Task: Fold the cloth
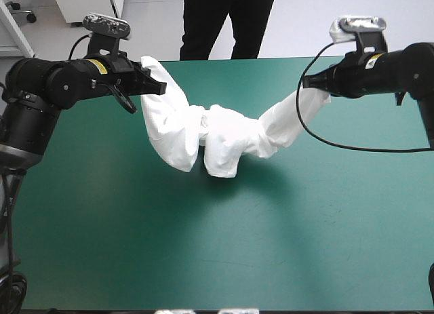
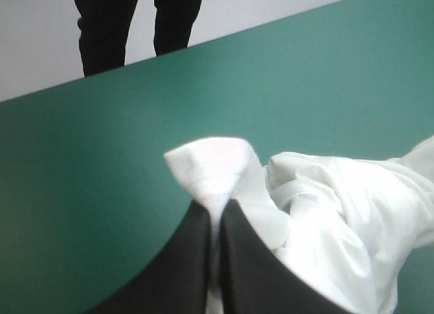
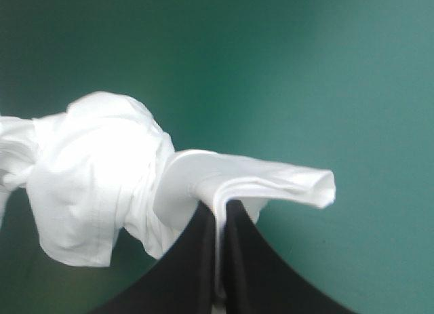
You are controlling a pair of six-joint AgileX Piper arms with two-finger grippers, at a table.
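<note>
The white T-shirt (image 1: 217,134) hangs bunched and twisted between both arms above the teal-green table, sagging in the middle with two lobes drooping toward the cover. My left gripper (image 1: 157,85) is shut on one end of it at the far left; a fold of cloth (image 2: 217,166) sticks out past the fingertips (image 2: 215,212). My right gripper (image 1: 308,85) is shut on the other end at the far right. In the right wrist view a flap of the T-shirt (image 3: 258,182) juts beyond the gripper (image 3: 220,209), and the bunched rest hangs beside it.
The teal-green table (image 1: 217,246) spreads open below and in front of the hanging cloth. Its far edge (image 1: 271,58) runs just behind both grippers.
</note>
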